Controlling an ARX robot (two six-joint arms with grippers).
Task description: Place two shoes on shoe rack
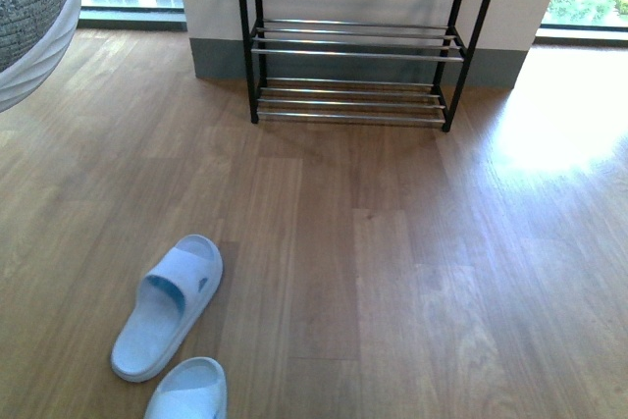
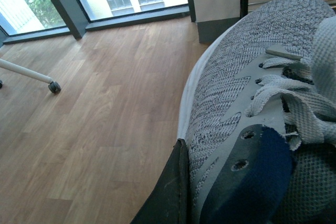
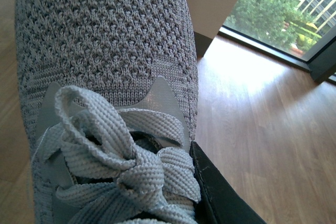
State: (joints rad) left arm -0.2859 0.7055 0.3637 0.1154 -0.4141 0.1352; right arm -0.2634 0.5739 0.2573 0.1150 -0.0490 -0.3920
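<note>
Left claw (image 2: pixel 178 182) pinching grey knit white-soled sneaker (image 2: pixel 247 61) | right claw (image 3: pixel 207 177) pinching matching grey sneaker (image 3: pixel 105 35) | black chrome-rod shoe rack (image 1: pixel 353 46) ahead

readable text: none in any view
left-arm sneaker (image 2: pixel 231 87): no logo or print legible
right-arm sneaker (image 3: pixel 105 40): same
shoe rack (image 1: pixel 353 52): unmarked
slippers (image 1: pixel 167 306): unmarked

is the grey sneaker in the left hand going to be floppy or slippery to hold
The sneaker has a soft-looking knit upper, so it probably squashes when squeezed, while its thick white sole likely stays stiff. Its laces may dangle and snag the chrome rods.
</note>
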